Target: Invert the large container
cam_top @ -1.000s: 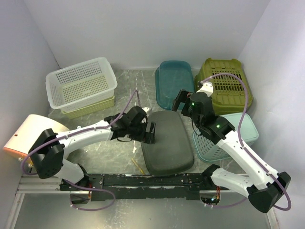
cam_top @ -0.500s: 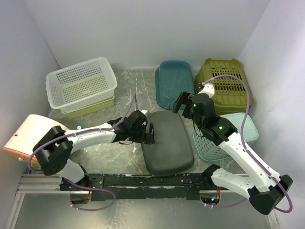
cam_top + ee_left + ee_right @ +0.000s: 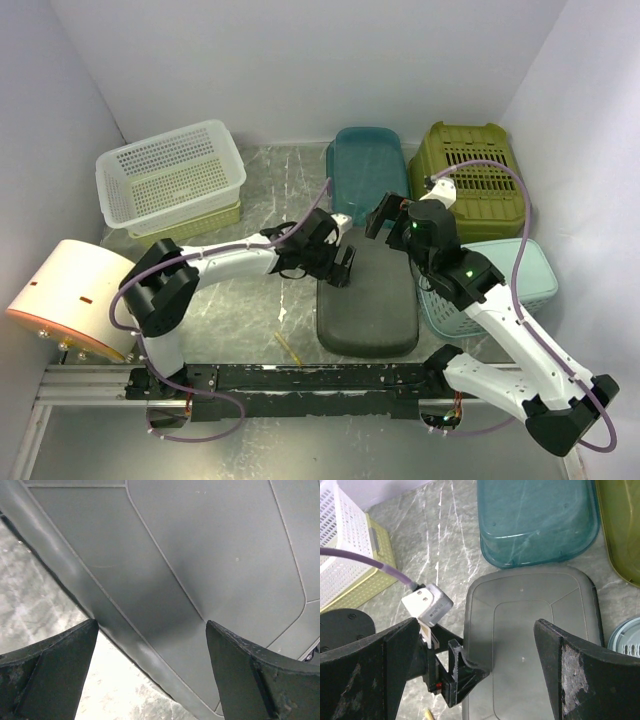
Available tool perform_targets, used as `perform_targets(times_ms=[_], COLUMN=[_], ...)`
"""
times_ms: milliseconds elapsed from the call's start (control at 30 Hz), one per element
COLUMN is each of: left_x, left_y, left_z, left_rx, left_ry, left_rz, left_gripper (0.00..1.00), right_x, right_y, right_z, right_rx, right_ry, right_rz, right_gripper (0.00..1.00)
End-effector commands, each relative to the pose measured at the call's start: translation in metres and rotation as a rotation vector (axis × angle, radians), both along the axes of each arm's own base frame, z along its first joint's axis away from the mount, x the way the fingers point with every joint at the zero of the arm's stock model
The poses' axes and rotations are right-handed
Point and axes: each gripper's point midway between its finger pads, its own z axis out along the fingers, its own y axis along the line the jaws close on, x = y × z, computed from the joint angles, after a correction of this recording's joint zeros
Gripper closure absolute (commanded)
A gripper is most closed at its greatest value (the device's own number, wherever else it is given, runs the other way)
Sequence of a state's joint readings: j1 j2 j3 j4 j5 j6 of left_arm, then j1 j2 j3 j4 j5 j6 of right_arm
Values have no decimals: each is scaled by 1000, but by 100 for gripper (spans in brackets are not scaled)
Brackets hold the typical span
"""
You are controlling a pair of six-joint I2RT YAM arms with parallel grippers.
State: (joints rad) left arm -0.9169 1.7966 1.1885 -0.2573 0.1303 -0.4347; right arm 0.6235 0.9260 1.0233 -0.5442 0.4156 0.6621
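The large container [image 3: 368,300] is a dark grey tub lying mid-table with its flat base facing up; it also fills the left wrist view [image 3: 200,555] and shows in the right wrist view [image 3: 530,630]. My left gripper [image 3: 345,262] is open at its left rim, and the rim runs between the fingers [image 3: 150,625] without being clamped. From the right wrist view, one finger of the left gripper [image 3: 452,675] reaches onto the base's edge. My right gripper [image 3: 385,215] hovers open over the container's far end [image 3: 475,621], holding nothing.
A white basket [image 3: 170,175] sits on a yellow-green one [image 3: 190,225] at the back left. A teal tub [image 3: 365,170] and an olive basket [image 3: 475,175] stand behind the container, a pale teal basket [image 3: 490,285] to its right. A yellow stick [image 3: 290,347] lies near the front.
The grey container has slid to the right. My left gripper has followed it rightward along its left rim. The right gripper has barely moved, still open.
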Motion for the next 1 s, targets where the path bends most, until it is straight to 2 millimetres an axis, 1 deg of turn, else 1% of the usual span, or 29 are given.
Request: perform_targets(times_ms=[0, 33, 100, 233, 333, 433, 500, 600, 700, 733, 800, 833, 900, 967], left_x=[28, 33, 46, 74, 103, 137, 154, 174, 199, 207, 223, 230, 245, 256], left_y=[-10, -5, 11, 56, 95, 137, 161, 182, 204, 207, 205, 207, 220, 231], left_z=[47, 53, 62, 94, 128, 169, 185, 192, 191, 192, 197, 198, 185, 169], left_rx=[-22, 5, 70, 102, 83, 95, 137, 228, 322, 343, 356, 375, 443, 499], left_ry=[-128, -135, -165, -191, -234, -341, -385, -370, -405, -435, -489, -500, -471, -435], left_rz=[-3, 16, 30, 128, 233, 377, 470, 527, 569, 566, 541, 554, 604, 645], left_gripper=[1, 1, 1, 1, 1, 1, 1, 1, 1, 0, 0, 0, 2, 4], right_x=[2, 2, 3, 5, 5, 5, 7, 10, 14, 14, 15, 15, 16, 16], right_y=[0, 1, 1, -4, -6, -5, -4, 2, 6, 6, 6, 6, 6, 6], right_z=[1, 2, 4, 10, 14, 12, 8, 9, 15, 16, 16, 15, 12, 12], right_rx=[11, 10, 1, -13, -7, 6, 6, 10, 15, 15, 18, 16, 11, 8], right_ry=[-10, -10, -10, -31, -49, -55, -52, -54, -64, -70, -81, -81, -76, -69], right_rz=[-5, -1, -3, -21, -32, -31, -28, -14, -2, -1, -6, -5, -4, -6], right_gripper=[0, 0, 0, 0, 0, 0, 0, 0, 0, 0, 0, 0, 0, 0])
